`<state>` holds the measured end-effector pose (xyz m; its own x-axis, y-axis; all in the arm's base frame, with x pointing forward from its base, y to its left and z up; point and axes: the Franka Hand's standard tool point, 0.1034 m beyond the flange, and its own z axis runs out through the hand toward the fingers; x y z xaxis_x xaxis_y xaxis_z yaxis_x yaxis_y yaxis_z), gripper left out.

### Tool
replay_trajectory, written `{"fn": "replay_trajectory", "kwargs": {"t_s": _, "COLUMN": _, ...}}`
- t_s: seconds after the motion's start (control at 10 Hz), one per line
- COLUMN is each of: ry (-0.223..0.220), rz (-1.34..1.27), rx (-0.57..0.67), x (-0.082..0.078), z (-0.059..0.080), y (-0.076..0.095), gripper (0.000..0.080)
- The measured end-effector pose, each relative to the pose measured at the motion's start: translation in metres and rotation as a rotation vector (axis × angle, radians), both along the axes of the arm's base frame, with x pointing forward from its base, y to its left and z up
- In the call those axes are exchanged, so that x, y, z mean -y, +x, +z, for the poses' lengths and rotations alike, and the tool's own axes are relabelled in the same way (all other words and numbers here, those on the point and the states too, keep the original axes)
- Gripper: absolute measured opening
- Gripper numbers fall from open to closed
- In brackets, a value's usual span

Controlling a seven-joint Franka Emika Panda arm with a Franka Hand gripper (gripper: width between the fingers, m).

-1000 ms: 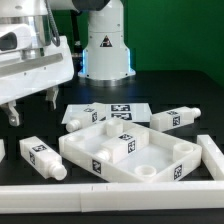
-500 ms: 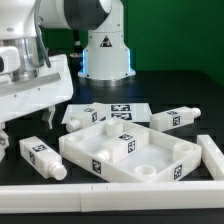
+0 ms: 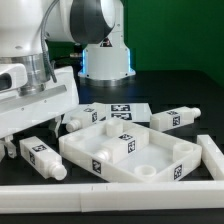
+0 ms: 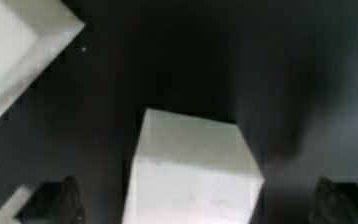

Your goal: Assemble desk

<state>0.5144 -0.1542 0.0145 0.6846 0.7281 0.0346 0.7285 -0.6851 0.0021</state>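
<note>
Wide open is the claw [image 3: 36, 137], and it holds nothing. It hangs low on the exterior view's left, right over a short white leg [image 3: 42, 157] that lies on the black bench [image 3: 165, 92]. In the wrist view this leg [image 4: 197, 170] sits between the two dark fingertips [image 4: 51, 203], with a gap on each side, so they do not touch it.

Up front, a long white bar [image 3: 100, 190] runs across. Just behind it the big white tabletop [image 3: 95, 163] lies flat on the bench with its rim up and black-and-white tags on its walls. A round socket [image 3: 146, 172] shows in its front corner. The leg under the claw lies just beside the tabletop. Farther back the marker board [image 3: 125, 108] lies flat. A second leg [image 3: 85, 117] lies close by it, and a third leg [image 3: 172, 118] lies off to the exterior view's right. Farthest back stands the robot's white base [image 3: 105, 50].
</note>
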Motion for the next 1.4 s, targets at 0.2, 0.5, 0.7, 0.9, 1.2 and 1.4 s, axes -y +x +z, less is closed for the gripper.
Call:
{"fn": "replay_trajectory", "kwargs": {"t_s": 0.2, "ry": 0.0, "rz": 0.0, "rx": 0.0, "x": 0.0, "z": 0.0, "y": 0.0, "gripper": 0.028}}
{"fn": "replay_trajectory", "kwargs": {"t_s": 0.5, "ry": -0.041, "rz": -0.09, "rx": 0.079, "x": 0.014, "z": 0.007, "y": -0.022, "gripper": 0.0284}}
{"fn": "replay_trajectory", "kwargs": {"t_s": 0.7, "ry": -0.051, "rz": -0.296, "rx": 0.126, "x": 0.005, "z": 0.012, "y": -0.06, "gripper": 0.0284}}
{"fn": "replay_trajectory", "kwargs": {"t_s": 0.9, "ry": -0.054, "rz": -0.28, "rx": 0.129, "x": 0.008, "z": 0.022, "y": -0.071, "gripper": 0.0284}}
{"fn": "replay_trajectory", "kwargs": {"t_s": 1.2, "ry": -0.055, "rz": -0.327, "rx": 0.132, "x": 0.011, "z": 0.019, "y": -0.076, "gripper": 0.0285}}
{"fn": "replay_trajectory", "kwargs": {"t_s": 1.4, "ry": -0.042, "rz": -0.616, "rx": 0.113, "x": 0.025, "z": 0.012, "y": -0.108, "gripper": 0.0285}}
